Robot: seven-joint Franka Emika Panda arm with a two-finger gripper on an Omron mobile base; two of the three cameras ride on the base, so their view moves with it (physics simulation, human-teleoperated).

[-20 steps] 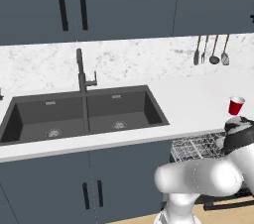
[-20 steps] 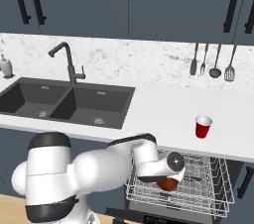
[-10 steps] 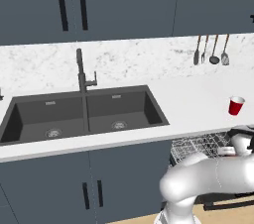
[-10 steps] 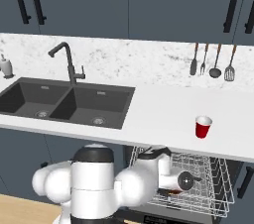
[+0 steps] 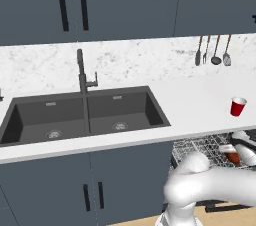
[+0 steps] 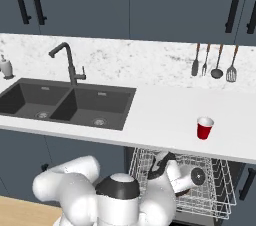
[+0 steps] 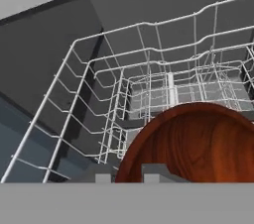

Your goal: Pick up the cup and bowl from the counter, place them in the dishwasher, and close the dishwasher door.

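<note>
Even, flat rendered light; soft shadows; sharp focus; no glare

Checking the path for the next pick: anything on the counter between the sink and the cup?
No, bare white counter runs from the sink to the cup; the right base view shows it best. The utensils hang on the wall behind.

Dark blue-grey cabinets (image 6: 130, 0) hang above a marbled backsplash (image 6: 135, 60); the floor (image 6: 20, 212) looks like pale wood.
</note>
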